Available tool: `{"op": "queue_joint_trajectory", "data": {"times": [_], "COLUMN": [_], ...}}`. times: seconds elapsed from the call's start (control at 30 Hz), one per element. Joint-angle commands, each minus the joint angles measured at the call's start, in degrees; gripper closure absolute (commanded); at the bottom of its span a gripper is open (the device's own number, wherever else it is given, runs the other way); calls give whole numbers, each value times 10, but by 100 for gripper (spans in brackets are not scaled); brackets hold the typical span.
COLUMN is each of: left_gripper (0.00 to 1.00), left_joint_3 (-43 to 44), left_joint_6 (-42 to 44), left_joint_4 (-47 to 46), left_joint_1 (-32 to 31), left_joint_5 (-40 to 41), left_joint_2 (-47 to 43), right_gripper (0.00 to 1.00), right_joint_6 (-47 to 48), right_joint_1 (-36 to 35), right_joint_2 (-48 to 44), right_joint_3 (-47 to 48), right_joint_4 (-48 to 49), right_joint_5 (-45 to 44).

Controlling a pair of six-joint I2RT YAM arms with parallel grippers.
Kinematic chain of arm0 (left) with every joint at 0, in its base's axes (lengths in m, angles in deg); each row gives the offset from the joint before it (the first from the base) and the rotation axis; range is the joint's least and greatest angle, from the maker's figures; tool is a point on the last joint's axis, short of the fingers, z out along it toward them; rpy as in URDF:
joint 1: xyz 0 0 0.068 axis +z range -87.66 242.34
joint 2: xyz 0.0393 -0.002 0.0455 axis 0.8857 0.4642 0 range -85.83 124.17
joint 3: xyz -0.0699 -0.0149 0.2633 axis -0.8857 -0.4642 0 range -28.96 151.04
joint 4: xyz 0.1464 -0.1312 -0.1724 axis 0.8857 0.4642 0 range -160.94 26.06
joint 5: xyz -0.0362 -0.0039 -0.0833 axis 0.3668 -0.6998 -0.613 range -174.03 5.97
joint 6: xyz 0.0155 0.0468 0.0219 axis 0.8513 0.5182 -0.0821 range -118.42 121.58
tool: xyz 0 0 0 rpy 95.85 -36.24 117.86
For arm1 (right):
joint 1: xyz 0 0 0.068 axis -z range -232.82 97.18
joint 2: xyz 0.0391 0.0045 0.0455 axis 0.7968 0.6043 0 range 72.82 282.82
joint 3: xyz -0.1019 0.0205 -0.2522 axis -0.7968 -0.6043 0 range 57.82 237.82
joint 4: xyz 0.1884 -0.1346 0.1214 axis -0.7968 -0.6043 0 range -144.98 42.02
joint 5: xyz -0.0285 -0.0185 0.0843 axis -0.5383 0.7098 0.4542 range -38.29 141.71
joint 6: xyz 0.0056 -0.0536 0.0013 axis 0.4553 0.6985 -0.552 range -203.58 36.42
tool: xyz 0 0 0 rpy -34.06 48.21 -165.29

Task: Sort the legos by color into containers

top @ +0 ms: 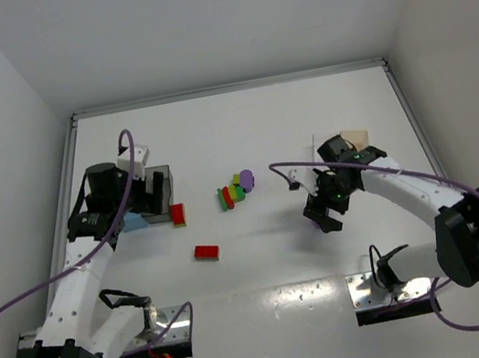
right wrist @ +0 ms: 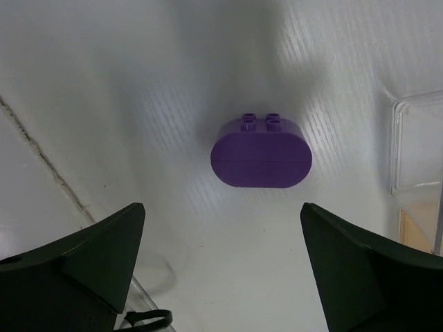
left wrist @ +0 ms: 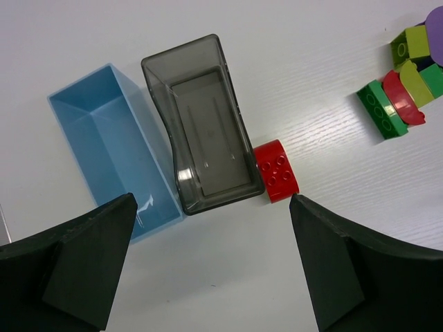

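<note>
From above, the left gripper [top: 156, 190] hangs spread wide and empty over the dark bin [top: 169, 198], with the blue bin [top: 136, 221] touching it on the left. One red brick [top: 177, 214] lies just right of the dark bin and a second red brick [top: 206, 252] lies nearer. A small heap [top: 234, 191] of mixed legos sits at the middle of the table [top: 239, 123]. On the right, the right gripper [top: 323, 214] hovers with its jaws apart and nothing in them, and the tan bin [top: 355, 136] stands just beyond it. The left wrist view shows two containers, both with nothing inside, and one red brick at the dark bin's corner. The heap is cut by the frame edge: at least two dark green pieces, two yellow-green, one rounded red and one purple, and I cannot tell the full count. The right wrist view shows a single purple brick [right wrist: 261, 155] lying alone on the table between the open fingers, with the clear bin [right wrist: 419, 142] and the tan bin at the right edge, making four bins in all. These bricks look light, rigid and smooth, so a pinch should hold them. The purple one is best taken across its flat faces, since its rounded ends would likely slip.
</note>
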Motion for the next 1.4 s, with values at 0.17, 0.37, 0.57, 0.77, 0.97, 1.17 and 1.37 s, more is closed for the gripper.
{"op": "queue_joint_trajectory", "data": {"times": [0.17,0.37,0.57,0.77,0.97,1.17,1.37], "left_gripper": [1,1,1,1,1,1,1], "left_joint_3": [34,34,29,24,13,8,-3], "left_joint_6": [18,18,23,28,28,28,15], "left_joint_4": [-18,-23,-29,-29,-34,-39,-30], "left_joint_1": [-5,-5,-5,-5,-5,-5,-5], "left_joint_5": [17,22,28,33,38,38,16], "left_joint_2": [14,19,19,19,19,19,19], "right_gripper": [6,3,3,3,14,41,91], "right_joint_6": [-59,-85,-98,-103,-103,-97,-97], "right_joint_1": [-47,-75,-92,-97,-97,-97,-97], "right_joint_2": [50,76,100,129,141,141,109], "right_joint_3": [-19,-25,-25,-25,-25,-43,-27], "right_joint_4": [83,118,148,160,166,176,156], "right_joint_5": [-86,-132,-163,-181,-197,-197,-152]}}
